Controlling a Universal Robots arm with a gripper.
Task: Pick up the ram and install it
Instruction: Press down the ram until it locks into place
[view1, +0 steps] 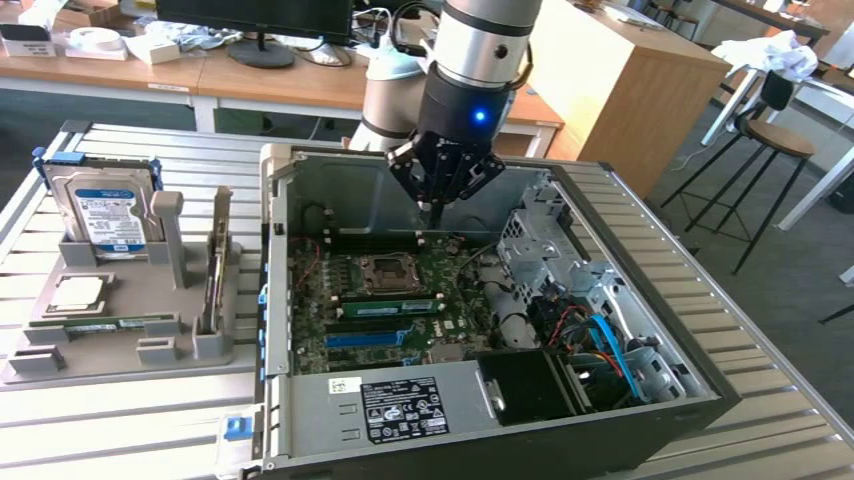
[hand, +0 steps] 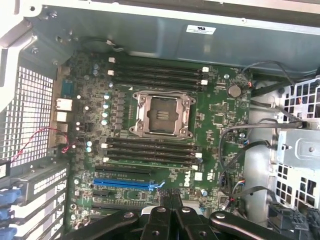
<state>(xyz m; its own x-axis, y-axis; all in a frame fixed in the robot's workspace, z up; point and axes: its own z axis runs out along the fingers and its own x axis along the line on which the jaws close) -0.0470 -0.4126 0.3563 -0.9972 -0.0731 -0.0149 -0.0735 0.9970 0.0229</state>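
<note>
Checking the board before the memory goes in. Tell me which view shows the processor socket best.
The wrist view. It looks straight down on the processor socket, so its square metal frame and the slots on both sides are plain. The exterior view shows the socket small and slanted, inside the computer case, near the claw.

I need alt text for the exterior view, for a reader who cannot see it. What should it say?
A robot arm's shut gripper hangs empty over the motherboard inside an open computer case on a slatted metal table. At the exterior view's left, a grey holder keeps a green ram stick lying flat, a hard drive and a processor chip.
</note>
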